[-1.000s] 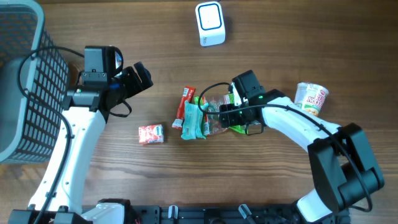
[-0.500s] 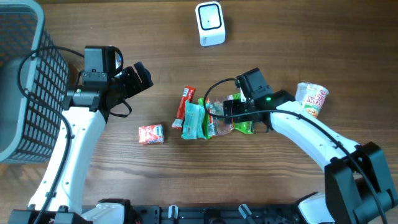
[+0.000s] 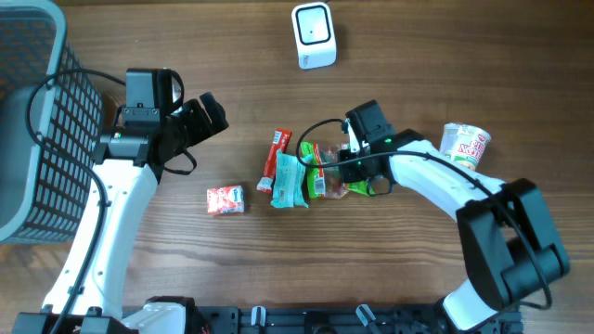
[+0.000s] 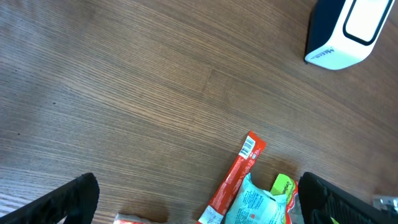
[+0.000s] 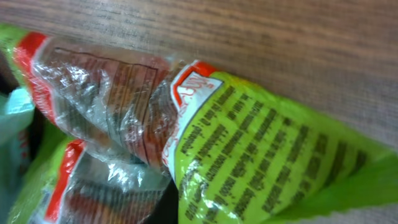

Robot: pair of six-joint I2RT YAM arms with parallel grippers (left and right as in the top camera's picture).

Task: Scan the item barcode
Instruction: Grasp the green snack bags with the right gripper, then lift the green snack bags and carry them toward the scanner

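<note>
A crinkled green and clear snack packet [image 3: 327, 178] with red print lies at the table's middle, among other packets. My right gripper [image 3: 345, 167] is shut on its right end. In the right wrist view the green packet [image 5: 261, 155] fills the frame and hides the fingers. The white barcode scanner [image 3: 314, 35] stands at the far middle, also seen as the white scanner [image 4: 345, 31] from the left wrist. My left gripper [image 3: 210, 115] hovers open and holds nothing, left of the pile, its fingers [image 4: 68, 199] wide apart above the wood.
A teal packet [image 3: 290, 181] and a red stick packet [image 3: 277, 153] lie just left of the held packet. A small red packet [image 3: 225, 199] sits further left. A noodle cup [image 3: 462, 147] stands at the right. A grey mesh basket [image 3: 28, 121] fills the left edge.
My right gripper was open over the packets and has closed on the green packet, shifting slightly toward the far side. The left arm has not moved.
</note>
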